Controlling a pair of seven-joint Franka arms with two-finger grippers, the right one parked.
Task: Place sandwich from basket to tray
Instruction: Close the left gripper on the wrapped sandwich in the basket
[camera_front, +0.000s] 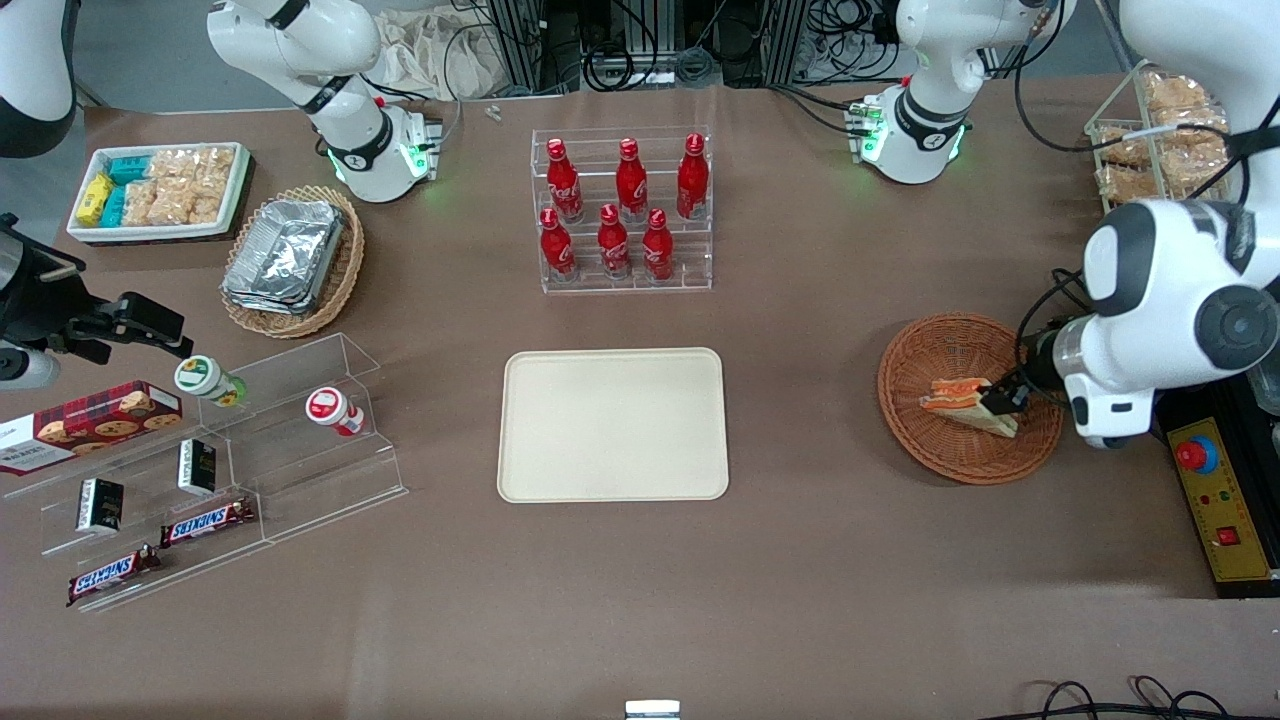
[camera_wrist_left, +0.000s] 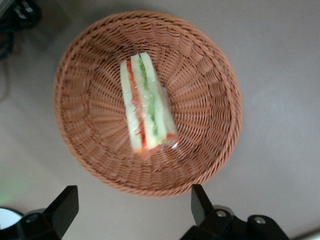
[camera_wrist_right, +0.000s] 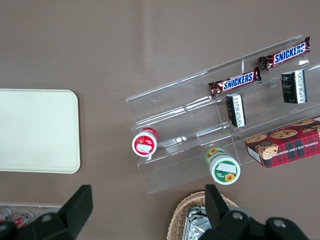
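The wrapped sandwich (camera_front: 957, 399) (camera_wrist_left: 147, 106), a wedge of white bread with orange-red and green layers, lies in the round reddish-brown wicker basket (camera_front: 935, 455) (camera_wrist_left: 202, 97). My left gripper (camera_front: 1005, 398) (camera_wrist_left: 132, 205) hangs above the basket, over its rim toward the working arm's end. It is open, the fingers (camera_wrist_left: 201, 199) spread wide with nothing between them. The cream tray (camera_front: 613, 424) (camera_wrist_right: 35, 131) lies flat mid-table, toward the parked arm from the basket, with nothing on it.
A clear rack of red bottles (camera_front: 624, 208) stands farther from the front camera than the tray. A control box with a red button (camera_front: 1222, 500) lies beside the basket. Acrylic shelves of snacks (camera_front: 200, 470) and a basket of foil containers (camera_front: 290, 258) are at the parked arm's end.
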